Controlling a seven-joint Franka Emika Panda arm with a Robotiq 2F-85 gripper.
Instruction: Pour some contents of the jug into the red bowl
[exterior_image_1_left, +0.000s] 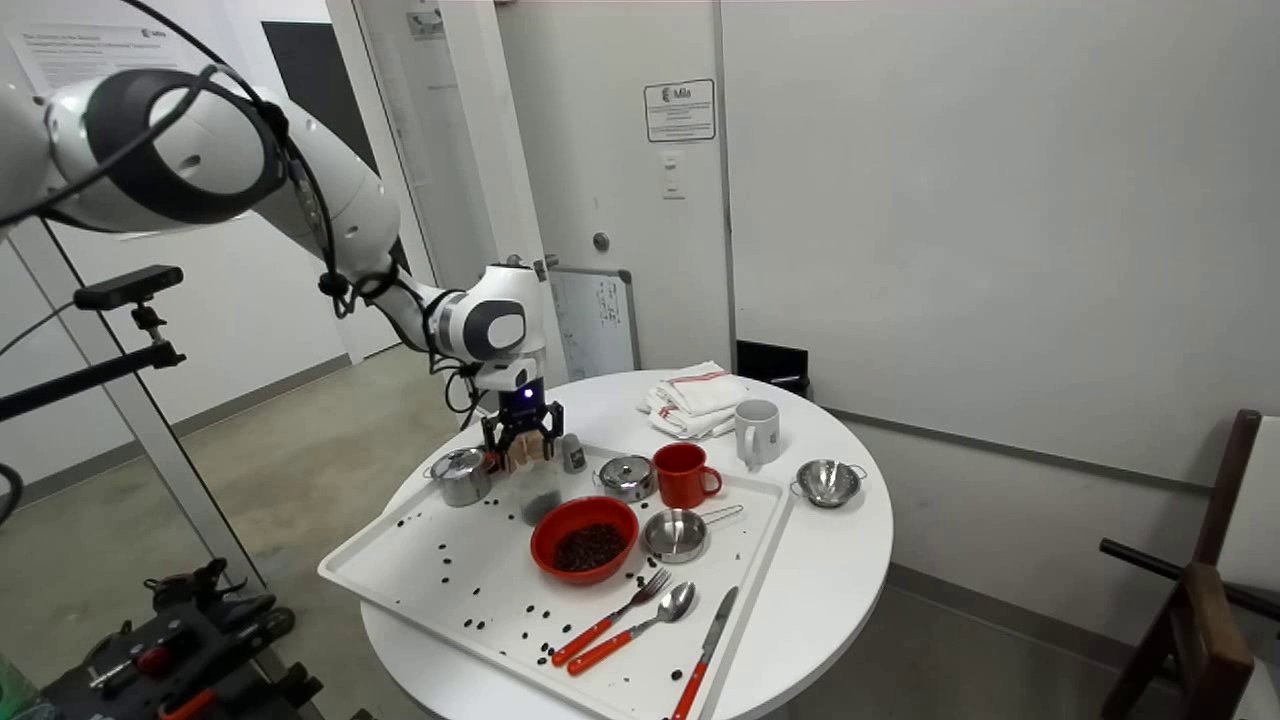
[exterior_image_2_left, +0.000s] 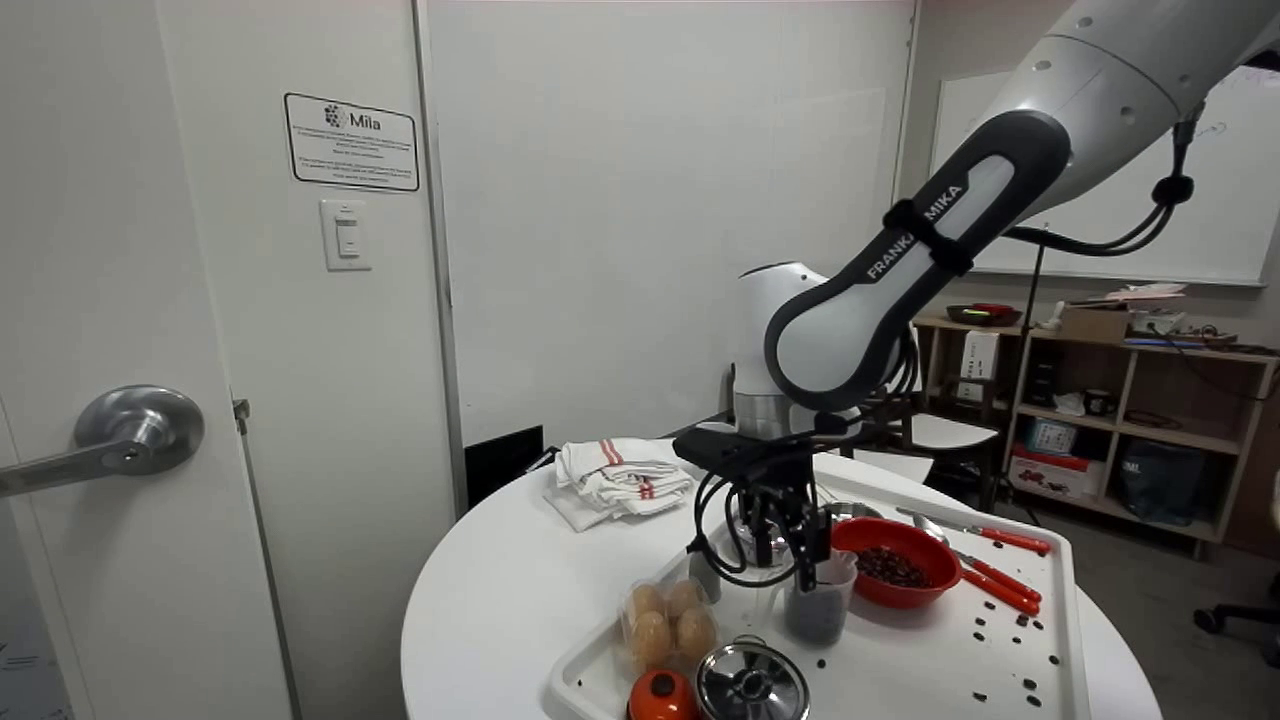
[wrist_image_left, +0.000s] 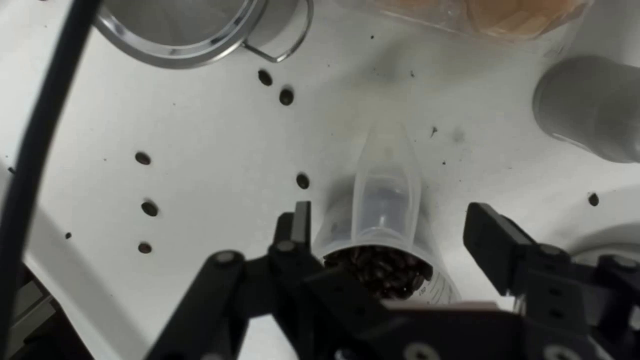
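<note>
The jug is a clear plastic measuring jug with dark beans inside. It stands upright on the tray in both exterior views. In the wrist view its handle lies between the fingertips. The red bowl stands close to the jug and holds dark beans; it also shows in an exterior view. The bowl is out of the wrist view. My gripper is open, with a finger on each side of the jug handle and clear gaps. It points down over the jug in both exterior views.
The white tray bears scattered beans. Around the jug are a steel pot, a grey shaker, a lidded pot and boxed eggs. A red mug, small pan and red-handled cutlery lie near the bowl.
</note>
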